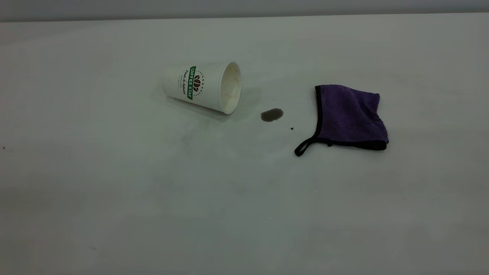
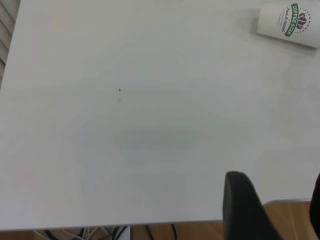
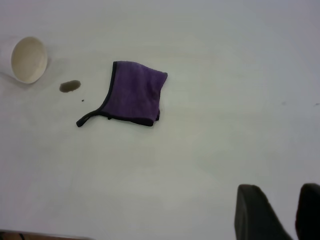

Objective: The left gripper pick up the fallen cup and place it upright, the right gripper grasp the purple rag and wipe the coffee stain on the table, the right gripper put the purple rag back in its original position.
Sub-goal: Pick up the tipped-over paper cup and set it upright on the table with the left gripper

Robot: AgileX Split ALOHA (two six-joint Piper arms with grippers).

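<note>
The cup [image 1: 202,87] lies on its side on the table [image 1: 114,198], left of centre, its cream mouth facing the coffee stain [image 1: 272,114]. The purple rag [image 1: 349,116] lies folded to the right of the stain, its black loop toward the front. Neither gripper shows in the exterior view. The left gripper [image 2: 277,177] is open and empty near the table's edge, far from the cup [image 2: 290,22]. The right gripper [image 3: 279,187] is open and empty, well away from the rag [image 3: 135,95], the stain [image 3: 69,86] and the cup [image 3: 27,59].
A tiny black speck [image 1: 292,128] lies between the stain and the rag. The table's edge, wooden floor and cables [image 2: 115,232] show in the left wrist view. The table's far edge meets a grey wall [image 1: 244,7].
</note>
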